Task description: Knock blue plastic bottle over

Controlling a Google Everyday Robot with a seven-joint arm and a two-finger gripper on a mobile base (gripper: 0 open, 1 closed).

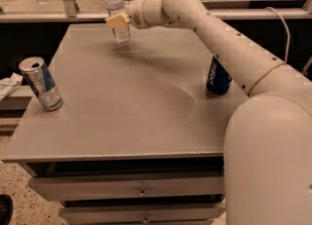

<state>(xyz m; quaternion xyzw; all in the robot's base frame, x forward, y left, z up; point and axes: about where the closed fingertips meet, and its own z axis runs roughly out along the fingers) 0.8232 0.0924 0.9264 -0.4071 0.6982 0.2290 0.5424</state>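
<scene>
The blue plastic bottle is a small clear bottle with a white cap and a pale label. It stands near the far edge of the grey table, left of centre, with its top leaning a little to the left. My gripper is at the end of the white arm that reaches across from the right. It grips the bottle at mid height.
A silver-blue slim can stands at the table's left edge. A dark blue Pepsi can stands at the right, partly behind my arm. Drawers sit under the table's front. A rail runs behind the far edge.
</scene>
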